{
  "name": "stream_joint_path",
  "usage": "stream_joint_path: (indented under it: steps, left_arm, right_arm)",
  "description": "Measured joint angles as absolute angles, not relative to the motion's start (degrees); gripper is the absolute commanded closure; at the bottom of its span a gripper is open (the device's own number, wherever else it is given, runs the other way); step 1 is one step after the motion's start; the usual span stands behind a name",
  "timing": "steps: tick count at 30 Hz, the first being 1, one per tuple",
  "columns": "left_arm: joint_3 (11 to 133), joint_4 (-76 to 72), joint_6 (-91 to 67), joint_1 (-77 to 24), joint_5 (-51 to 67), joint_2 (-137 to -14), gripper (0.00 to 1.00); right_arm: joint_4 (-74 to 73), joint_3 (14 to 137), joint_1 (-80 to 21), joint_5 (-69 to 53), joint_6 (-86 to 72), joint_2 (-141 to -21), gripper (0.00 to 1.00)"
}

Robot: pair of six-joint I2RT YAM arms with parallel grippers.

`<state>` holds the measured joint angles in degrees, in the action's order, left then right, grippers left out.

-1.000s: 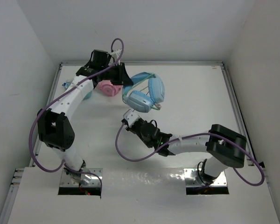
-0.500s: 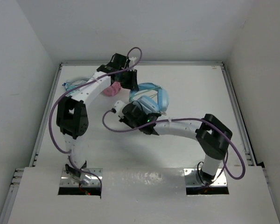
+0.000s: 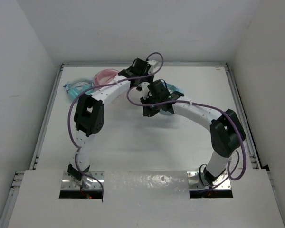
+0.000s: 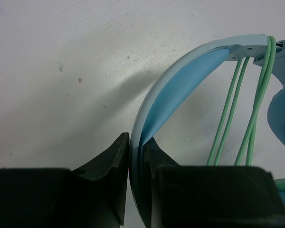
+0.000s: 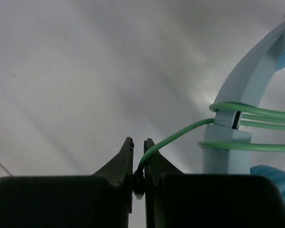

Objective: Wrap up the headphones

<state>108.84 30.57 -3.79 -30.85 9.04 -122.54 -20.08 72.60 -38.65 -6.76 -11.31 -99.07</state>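
Where both arms meet near the middle of the white desk's (image 3: 133, 142) far edge, the large light-blue over-ear headphones (image 5: 256, 66) are mostly hidden beneath them. Left gripper (image 4: 137, 145): clamped on the wide padded headband (image 4: 180, 85), held edge-on between the fingers. Right gripper (image 5: 138, 145): pinched tight on the thin pale-green cable (image 5: 175, 132), which runs to the headband's end and crosses it in several strands. Pink headphones (image 3: 106, 76) and smaller teal headphones (image 3: 78, 88) sit toward the far left corner, apart from both grippers.
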Motion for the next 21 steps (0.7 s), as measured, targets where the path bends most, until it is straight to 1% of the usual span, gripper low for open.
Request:
stream_joint_path:
  steps: [5,7,10,12,16,21]
  left_arm:
    - [113.8,30.3,-5.4,-32.4,11.3,-129.0,1.0]
    - [115.1,29.1,-6.2,-33.6,11.2,-130.7,1.0]
    - [116.9,25.6,-9.1,-35.4,10.2,-134.1,1.0]
    - [118.0,23.4,-10.9,-36.4,10.5,-136.3,1.0]
    - [119.0,23.4,-13.4,-37.5,11.7,-138.2,1.0]
    - [121.1,23.9,-15.2,-37.5,12.1,-139.4,1.0]
  right_arm:
    - [-26.4,72.0,-32.3,-14.2,-13.3,-100.7,1.0]
    - [-27.8,72.0,-27.9,-16.7,-19.0,-100.8,1.0]
    - [-27.0,72.4,-18.1,-19.4,-24.3,-99.7,1.0]
    - [-28.1,72.4,-14.4,-20.6,-26.4,-98.7,1.0]
    - [-30.2,73.4,-12.6,-20.8,-28.9,-99.2,1.0]
    - [-30.1,81.9,-11.0,-19.0,-33.5,-106.6,1.0]
